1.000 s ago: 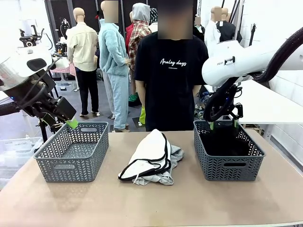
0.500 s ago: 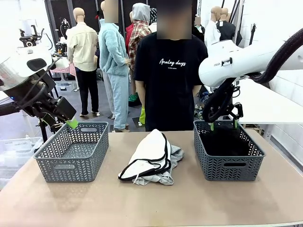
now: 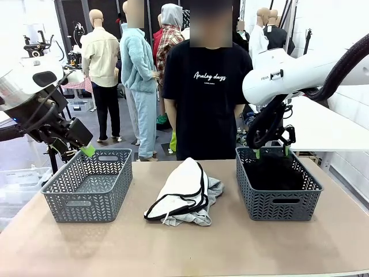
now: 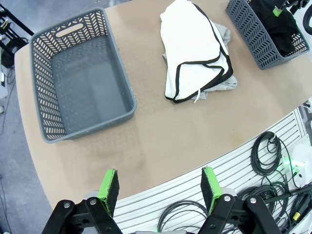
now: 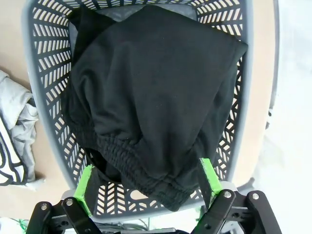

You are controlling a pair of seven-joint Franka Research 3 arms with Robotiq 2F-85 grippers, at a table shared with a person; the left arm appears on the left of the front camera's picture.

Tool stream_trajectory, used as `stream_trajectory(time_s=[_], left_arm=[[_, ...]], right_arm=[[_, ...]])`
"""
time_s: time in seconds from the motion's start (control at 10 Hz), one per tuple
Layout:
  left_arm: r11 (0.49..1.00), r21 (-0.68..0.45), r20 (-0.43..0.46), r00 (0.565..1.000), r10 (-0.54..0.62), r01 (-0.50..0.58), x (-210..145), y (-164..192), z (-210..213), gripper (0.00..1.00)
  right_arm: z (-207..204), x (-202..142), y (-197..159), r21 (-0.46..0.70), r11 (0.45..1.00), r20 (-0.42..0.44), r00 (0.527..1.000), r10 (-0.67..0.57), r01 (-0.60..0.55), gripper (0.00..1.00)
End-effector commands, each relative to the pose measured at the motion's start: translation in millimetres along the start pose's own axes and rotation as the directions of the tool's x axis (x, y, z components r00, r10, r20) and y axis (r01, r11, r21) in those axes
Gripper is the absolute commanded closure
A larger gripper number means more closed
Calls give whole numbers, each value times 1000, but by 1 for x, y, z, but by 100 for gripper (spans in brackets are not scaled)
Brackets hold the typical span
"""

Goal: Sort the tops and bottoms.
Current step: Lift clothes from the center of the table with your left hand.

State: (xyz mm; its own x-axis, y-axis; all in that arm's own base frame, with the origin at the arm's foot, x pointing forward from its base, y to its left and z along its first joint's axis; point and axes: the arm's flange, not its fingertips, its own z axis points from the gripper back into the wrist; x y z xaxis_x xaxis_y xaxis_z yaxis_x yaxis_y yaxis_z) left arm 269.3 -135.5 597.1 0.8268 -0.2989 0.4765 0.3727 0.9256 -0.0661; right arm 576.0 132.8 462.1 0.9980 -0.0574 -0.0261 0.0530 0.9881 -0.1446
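Mid-table lies a pile of clothes: a white garment with black trim (image 3: pixel 183 187) (image 4: pixel 192 44) on top of a grey garment (image 3: pixel 200 216) (image 4: pixel 225 34). The right basket (image 3: pixel 277 202) (image 5: pixel 44 87) holds a black garment (image 5: pixel 156 92) with an elastic waistband. My right gripper (image 3: pixel 271 151) (image 5: pixel 148 183) hangs open just above that basket's far rim, with nothing between its fingers. The left basket (image 3: pixel 86 199) (image 4: pixel 48 97) has nothing in it. My left gripper (image 3: pixel 85 149) (image 4: pixel 159 183) is open and unloaded, high beside that basket's far left corner.
A person in a black T-shirt (image 3: pixel 207 86) stands at the far side, behind the pile, hands out of sight. Bare tabletop (image 3: pixel 184 248) spreads in front of the baskets. In the left wrist view, cables (image 4: pixel 268 156) lie beyond the table's near edge.
My right arm has barely moved above the right basket. The left arm and the clothes have not moved.
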Motion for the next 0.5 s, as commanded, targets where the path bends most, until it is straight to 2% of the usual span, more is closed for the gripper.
stream_trajectory(time_s=[0.0,0.4], left_arm=[[1000,-7,-7,1000,-1,1,-1,1,1,13],[1000,-7,-7,1000,-1,1,-1,1,1,13]], right_arm=[[0,0,-3,24,1000,9,1000,11,-11,0],[0,0,0,0,1000,0,1000,0,0,0]])
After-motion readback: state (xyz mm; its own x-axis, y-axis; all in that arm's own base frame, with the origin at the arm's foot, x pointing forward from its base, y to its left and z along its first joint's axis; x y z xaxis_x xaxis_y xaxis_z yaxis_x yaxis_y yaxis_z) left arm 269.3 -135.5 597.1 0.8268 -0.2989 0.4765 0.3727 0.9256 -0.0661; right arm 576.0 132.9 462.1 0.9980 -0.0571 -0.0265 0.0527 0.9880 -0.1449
